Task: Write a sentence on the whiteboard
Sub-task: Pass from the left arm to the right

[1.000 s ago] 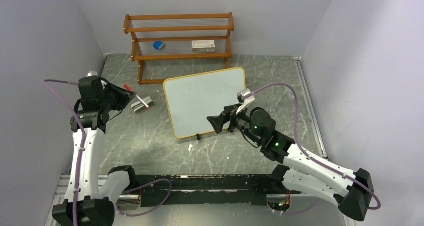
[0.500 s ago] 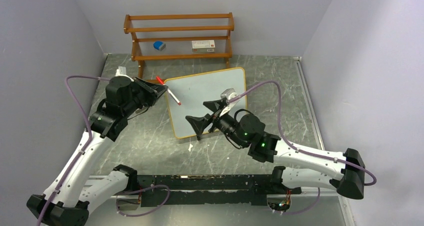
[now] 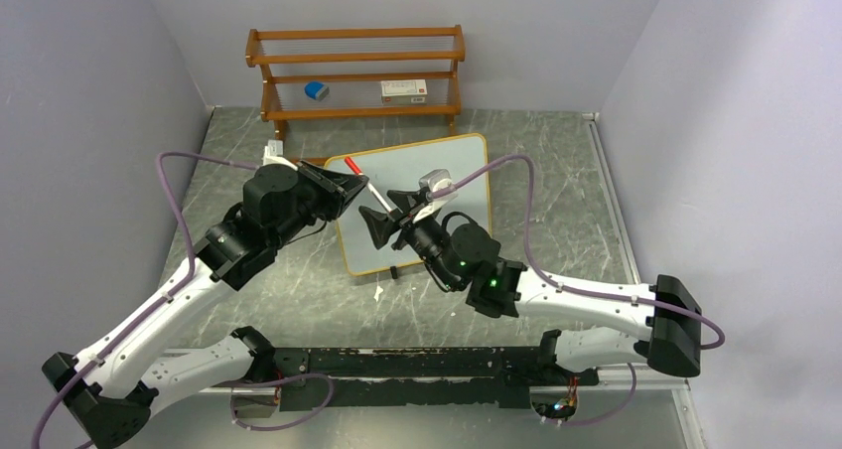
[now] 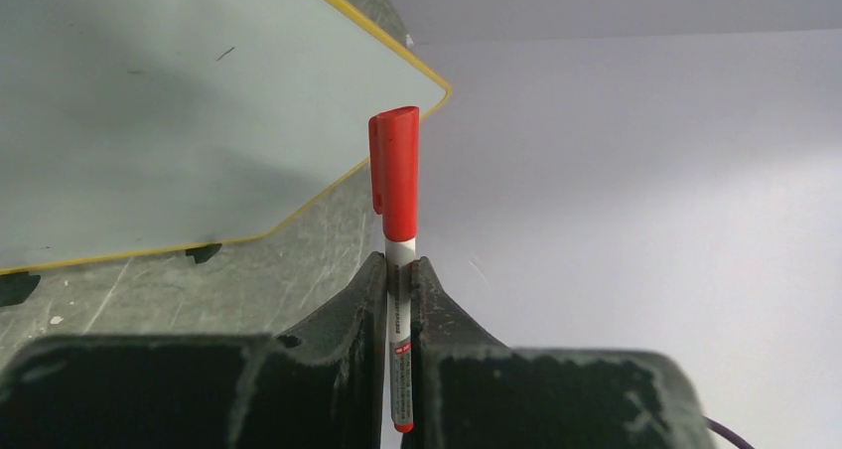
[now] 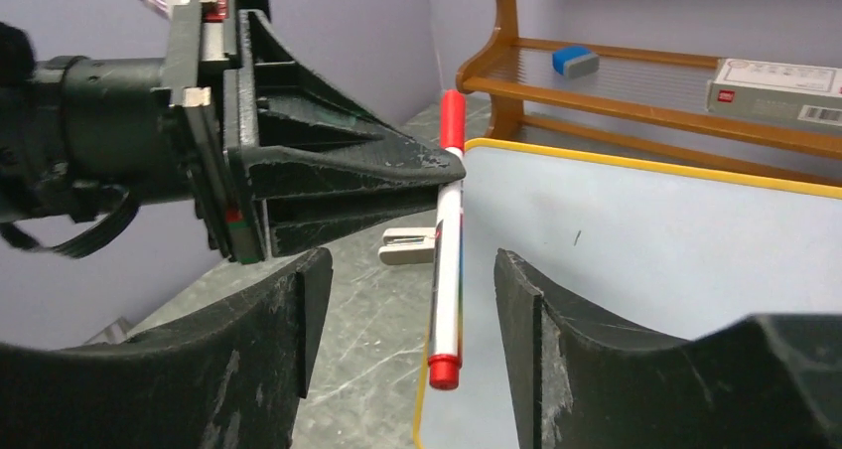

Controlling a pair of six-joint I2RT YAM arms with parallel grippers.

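Brown slatted wooden rack (image 3: 355, 72) at back, holding blue eraser (image 3: 316, 90) and white box (image 3: 403, 90). Smooth yellow-framed whiteboard (image 3: 462, 206) stands tilted mid-table in front. Left gripper (image 3: 359, 184) clamps red-capped white marker (image 3: 359, 179). Right gripper (image 3: 385, 214) spread wide, straddling marker barrel without touching it.

L claw (image 3: 359, 183) grips marker (image 3: 377, 197) over whiteboard (image 3: 442, 171) edge; R claw (image 3: 386, 214) spread nearby.

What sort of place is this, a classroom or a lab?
Probably a robotics lab test booth: a left arm and right arm bolted to a table, plain walls close around, and few props, a whiteboard and a wooden shelf rack.
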